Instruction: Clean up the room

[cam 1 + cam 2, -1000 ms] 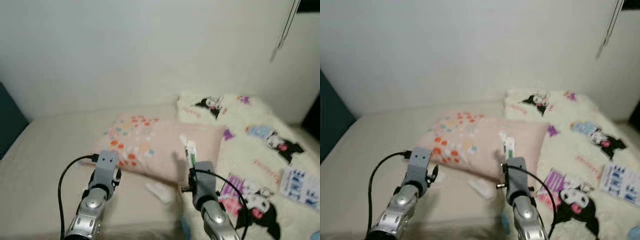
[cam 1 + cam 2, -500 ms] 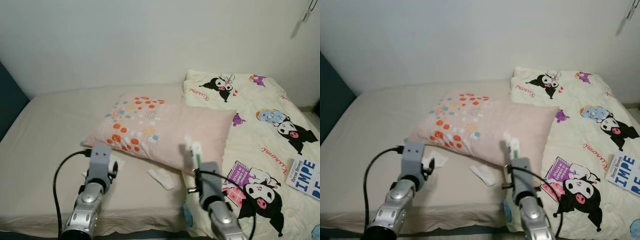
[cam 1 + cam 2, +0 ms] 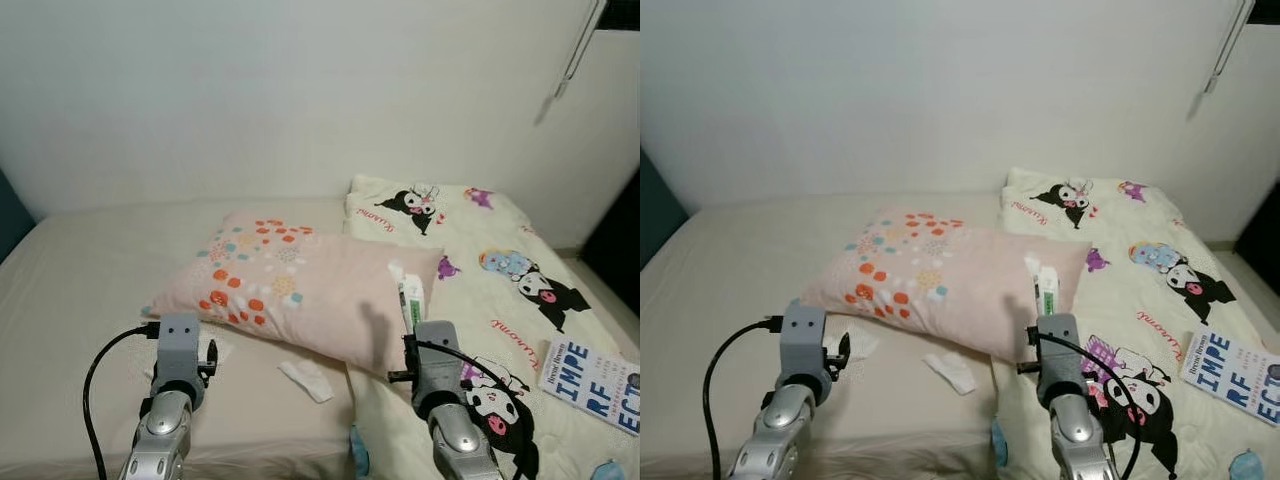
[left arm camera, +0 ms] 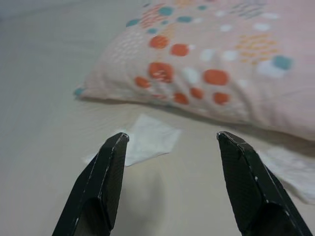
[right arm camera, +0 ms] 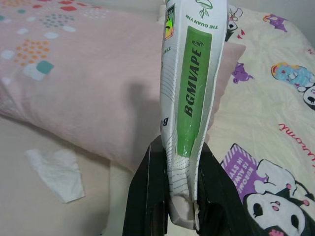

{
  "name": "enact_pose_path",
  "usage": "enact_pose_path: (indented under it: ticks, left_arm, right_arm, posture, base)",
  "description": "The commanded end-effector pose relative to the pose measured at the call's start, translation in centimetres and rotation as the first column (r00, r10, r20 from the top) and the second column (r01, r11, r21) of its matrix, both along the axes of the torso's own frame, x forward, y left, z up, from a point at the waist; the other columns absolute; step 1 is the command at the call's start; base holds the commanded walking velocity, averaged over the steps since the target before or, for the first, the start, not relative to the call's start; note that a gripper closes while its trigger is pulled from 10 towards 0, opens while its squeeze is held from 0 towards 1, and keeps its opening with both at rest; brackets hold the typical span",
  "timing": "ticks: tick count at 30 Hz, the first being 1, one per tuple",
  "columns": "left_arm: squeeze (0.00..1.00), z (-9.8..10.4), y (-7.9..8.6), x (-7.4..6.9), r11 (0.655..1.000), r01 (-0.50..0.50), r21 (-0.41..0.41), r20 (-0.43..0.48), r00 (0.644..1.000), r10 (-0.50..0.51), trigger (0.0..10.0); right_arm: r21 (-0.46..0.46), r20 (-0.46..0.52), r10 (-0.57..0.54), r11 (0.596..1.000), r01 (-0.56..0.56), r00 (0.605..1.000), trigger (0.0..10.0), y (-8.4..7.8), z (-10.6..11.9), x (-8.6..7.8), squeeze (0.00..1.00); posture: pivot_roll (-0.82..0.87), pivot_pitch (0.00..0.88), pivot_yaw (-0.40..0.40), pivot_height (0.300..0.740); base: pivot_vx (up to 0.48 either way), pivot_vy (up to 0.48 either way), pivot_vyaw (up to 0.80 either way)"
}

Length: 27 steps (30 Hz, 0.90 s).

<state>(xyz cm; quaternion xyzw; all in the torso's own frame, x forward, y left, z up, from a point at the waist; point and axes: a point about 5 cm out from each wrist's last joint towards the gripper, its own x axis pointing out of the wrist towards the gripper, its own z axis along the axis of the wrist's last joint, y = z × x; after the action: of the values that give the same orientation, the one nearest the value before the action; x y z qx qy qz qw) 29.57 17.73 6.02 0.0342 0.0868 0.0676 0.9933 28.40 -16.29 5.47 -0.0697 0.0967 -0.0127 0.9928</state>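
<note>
Right gripper fingers pinch a white-green packet, trash to bin. Left gripper fingers wide apart over a tissue on the bed, ready to grab.

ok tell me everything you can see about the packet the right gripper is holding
The packet is a slim white wrapper with a green stripe printed "BGMVAPE" and small dark text, looking like crinkled plastic film. It stands upright, its lower end pinched between the jaws of the right gripper, above the pink pillow and the cartoon blanket.
</note>
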Motion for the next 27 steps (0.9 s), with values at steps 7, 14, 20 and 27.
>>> enact_pose_path:
  ticks: [7,14,20,27]
  left_arm:
    - [0.00,0.2,-0.9,0.5,0.998,0.052,0.039,0.013,0.999,-0.052,10.0]
    - [0.00,0.7,-1.1,1.0,0.996,0.047,0.075,0.032,0.998,-0.050,10.0]
    - [0.00,0.7,-1.4,1.0,0.997,0.045,0.060,0.034,0.998,-0.047,10.0]
    - [0.00,0.9,-2.2,1.2,0.996,0.080,0.036,0.048,0.996,-0.081,10.0]
  right_arm:
    - [0.015,-0.028,0.001,1.000,-0.001,1.000,10.0,0.2,-0.7,0.0,0.00]
    - [0.086,-0.021,-0.009,0.996,0.010,1.000,10.0,0.4,-0.4,0.7,0.00]
    - [0.099,-0.019,0.001,0.995,0.001,1.000,10.0,0.7,-0.4,0.7,0.00]
    - [0.052,-0.031,0.003,0.999,-0.001,1.000,10.0,0.6,-0.7,0.9,0.00]
  posture:
    - [-0.05,0.030,0.019,0.740]
    - [-0.05,0.034,0.023,0.740]
    - [-0.05,0.036,0.024,0.740]
    - [-0.05,0.030,0.023,0.740]
  base:
    - [0.000,0.000,0.00]
    - [0.000,0.000,0.00]
    - [0.000,0.000,0.00]
    - [0.000,0.000,0.00]
